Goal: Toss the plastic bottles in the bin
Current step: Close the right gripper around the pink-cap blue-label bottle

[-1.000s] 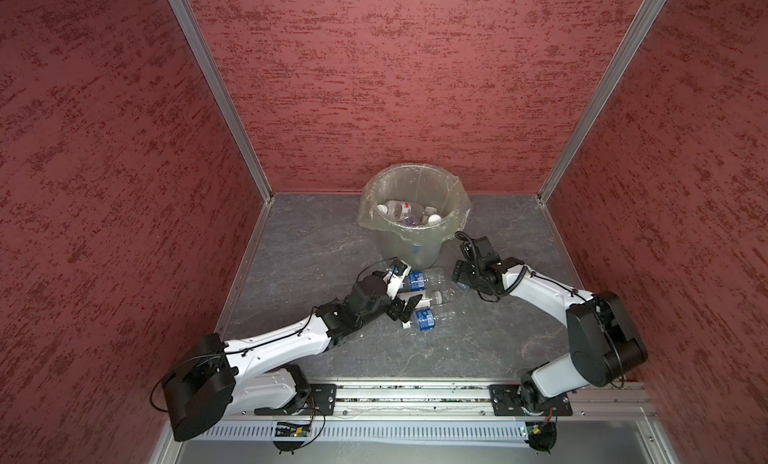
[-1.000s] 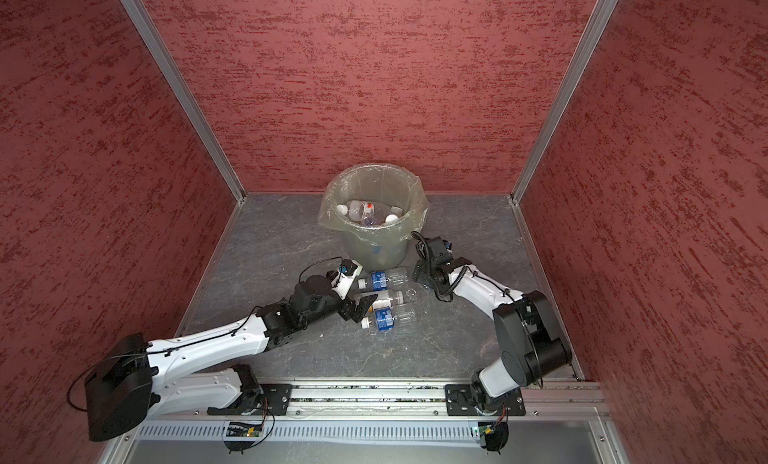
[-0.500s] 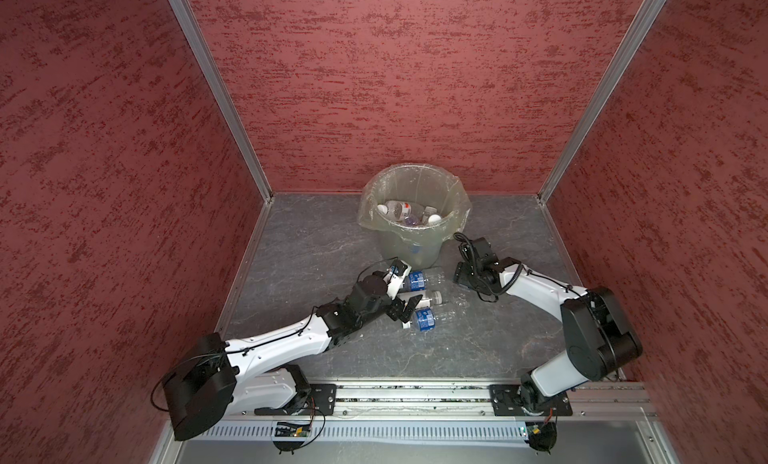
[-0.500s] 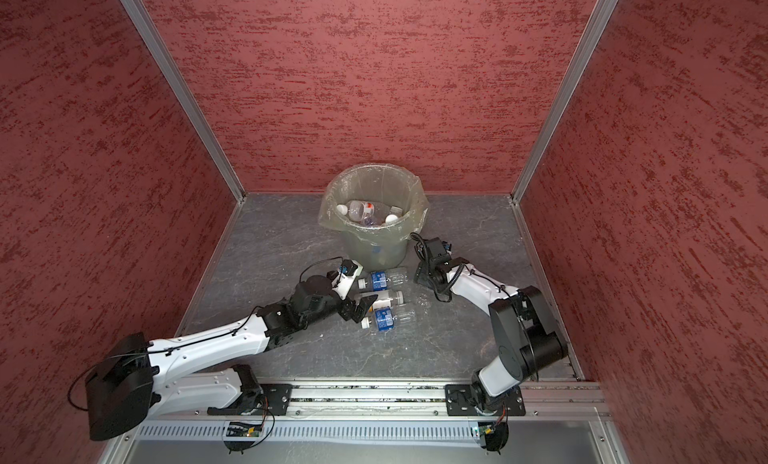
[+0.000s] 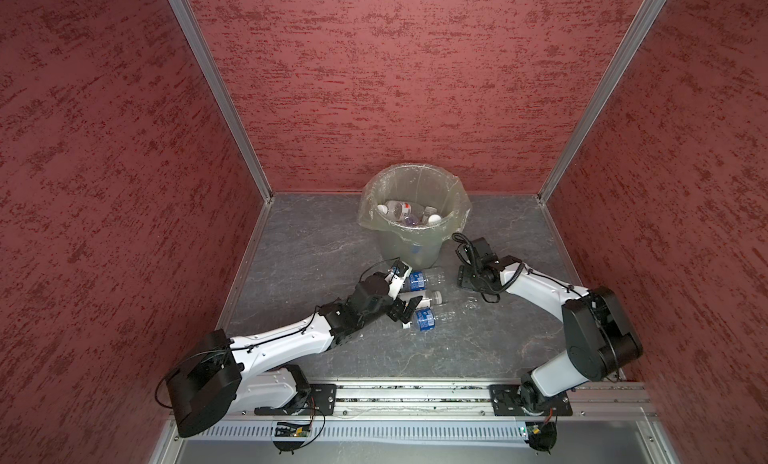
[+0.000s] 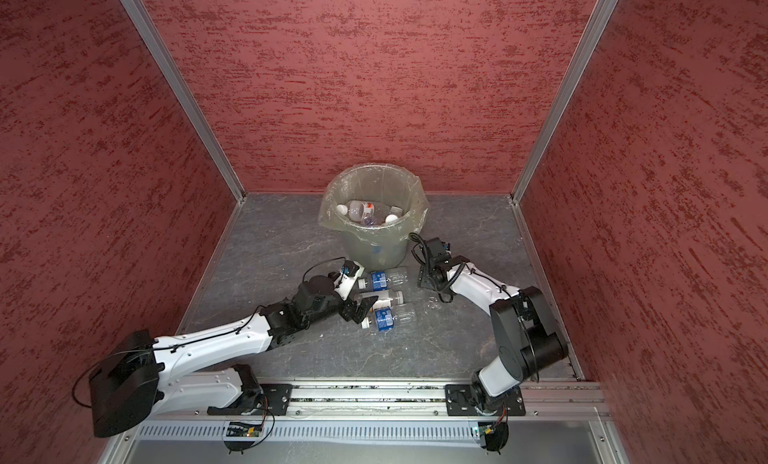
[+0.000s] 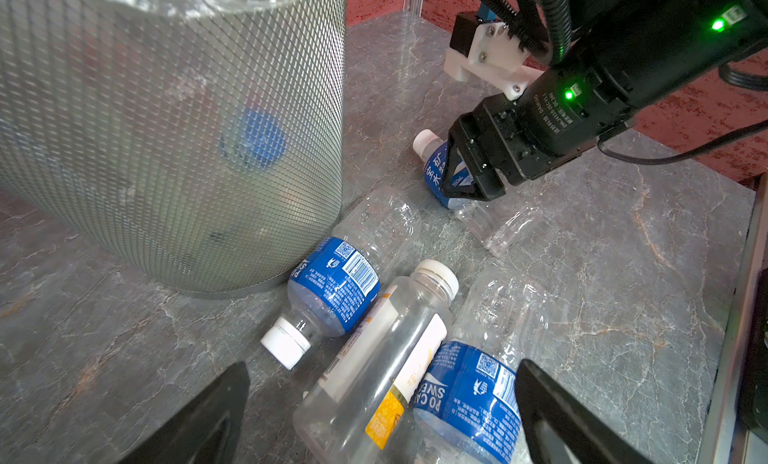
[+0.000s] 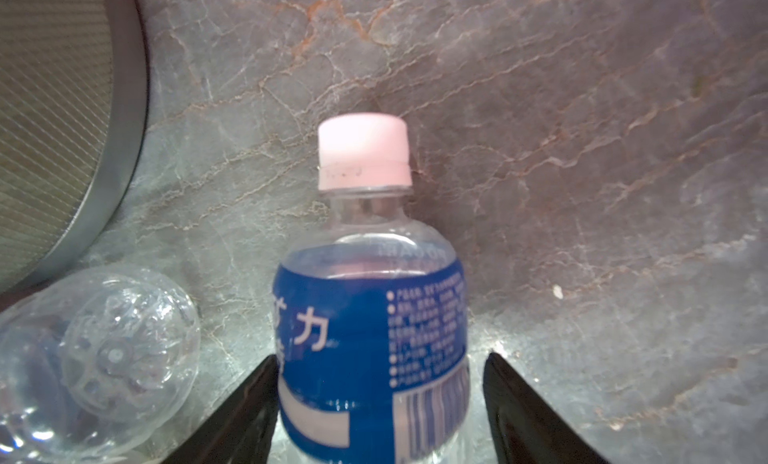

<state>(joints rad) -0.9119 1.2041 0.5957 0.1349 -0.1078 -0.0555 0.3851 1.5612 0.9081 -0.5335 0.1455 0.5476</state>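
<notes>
Red textured walls (image 5: 374, 87) box in a grey marbled table (image 5: 311, 249). At the back of it stands the bin (image 5: 411, 249), mesh-walled and lined with a clear bag. Several plastic bottles (image 5: 397, 209) lie inside.

In front of the bin three more bottles lie on their sides, packed together. A blue-label bottle (image 7: 332, 287) touches the bin's base, and a white-and-yellow-label bottle (image 7: 374, 329) is pressed against it. A second blue-label bottle (image 7: 469, 399) lies farthest from the bin.

The left gripper (image 7: 382, 364) is raised in front of the bin. Its jaws are released and spread wide, with the white-and-yellow-label bottle and the second blue-label bottle lying on the table below and beyond them, neither one gripped.

Just beside the bin's base, the right gripper (image 8: 380, 358) is down at a fourth blue-label bottle (image 8: 370, 316) with a pale cap, lying on the table. Its jaws straddle the label: one touches it, and a thin gap shows at the other. I cannot tell whether they are clamping it.
</notes>
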